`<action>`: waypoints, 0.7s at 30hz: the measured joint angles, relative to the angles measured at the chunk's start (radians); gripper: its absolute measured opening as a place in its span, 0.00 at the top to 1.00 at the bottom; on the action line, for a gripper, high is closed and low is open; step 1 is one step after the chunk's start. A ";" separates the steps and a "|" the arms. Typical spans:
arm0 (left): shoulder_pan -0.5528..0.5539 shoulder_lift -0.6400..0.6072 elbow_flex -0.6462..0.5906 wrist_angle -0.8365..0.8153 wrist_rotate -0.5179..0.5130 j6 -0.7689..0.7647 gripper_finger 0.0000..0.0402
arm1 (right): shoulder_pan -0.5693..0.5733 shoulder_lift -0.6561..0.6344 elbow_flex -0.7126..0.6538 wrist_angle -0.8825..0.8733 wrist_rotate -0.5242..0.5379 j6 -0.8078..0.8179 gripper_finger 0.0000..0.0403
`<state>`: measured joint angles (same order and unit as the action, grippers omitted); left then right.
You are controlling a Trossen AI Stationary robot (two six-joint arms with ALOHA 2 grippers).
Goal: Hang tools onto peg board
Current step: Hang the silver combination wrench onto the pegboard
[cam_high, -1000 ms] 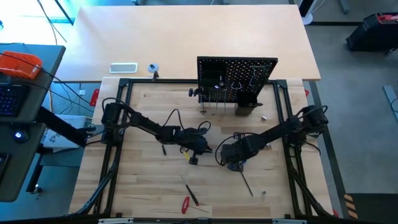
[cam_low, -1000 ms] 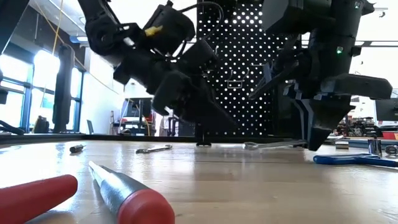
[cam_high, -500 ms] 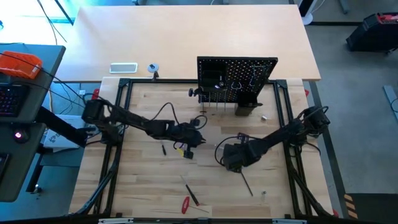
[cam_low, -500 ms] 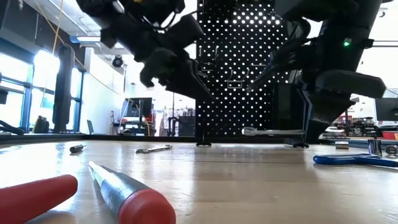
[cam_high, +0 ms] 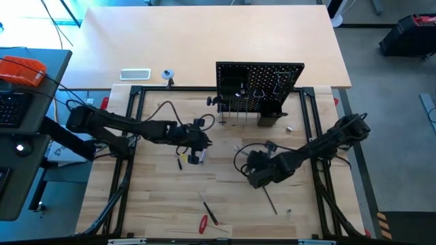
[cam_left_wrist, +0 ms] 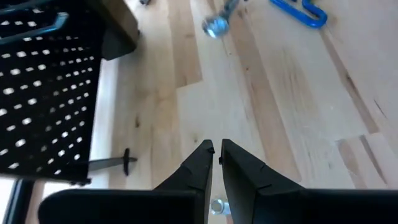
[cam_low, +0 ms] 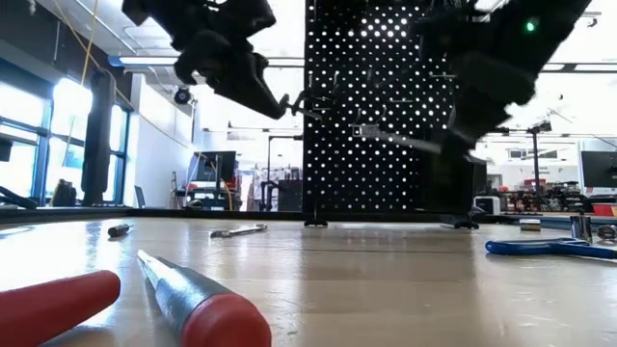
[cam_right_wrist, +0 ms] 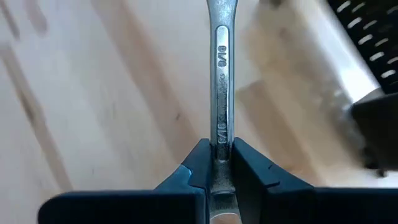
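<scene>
Your right gripper [cam_right_wrist: 217, 163] clamps the silver wrench [cam_right_wrist: 222, 81], shaft apparently pointing far-left toward the peg board [cam_high: 259, 88]; left gripper [cam_left_wrist: 215, 151] closed on a small silver tool.

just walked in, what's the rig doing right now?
It's hanging tools on the peg board. The right gripper is shut on a silver wrench, held off the table and pointing toward the board. The left gripper is shut on a small silver tool, in the air over the left half of the table. Other tools lie on the table: a red-handled screwdriver near the front edge and a blue-handled hex key off to the side.
</scene>
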<state>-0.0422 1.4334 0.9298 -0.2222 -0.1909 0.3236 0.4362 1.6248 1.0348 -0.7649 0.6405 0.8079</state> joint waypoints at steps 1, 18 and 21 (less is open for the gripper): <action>0.005 -0.014 0.000 -0.012 0.000 -0.005 0.93 | 0.001 -0.016 0.000 0.001 0.025 0.004 0.92; 0.053 -0.138 -0.353 0.853 0.221 -0.415 0.93 | 0.023 -0.084 0.000 0.131 0.414 -0.031 0.92; 0.031 -0.077 -0.363 0.953 0.226 -0.457 0.93 | 0.023 -0.084 0.001 0.139 0.450 -0.031 0.92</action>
<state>-0.0116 1.3562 0.5671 0.7313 0.0349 -0.1332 0.4591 1.5406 1.0355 -0.6256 1.0905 0.7769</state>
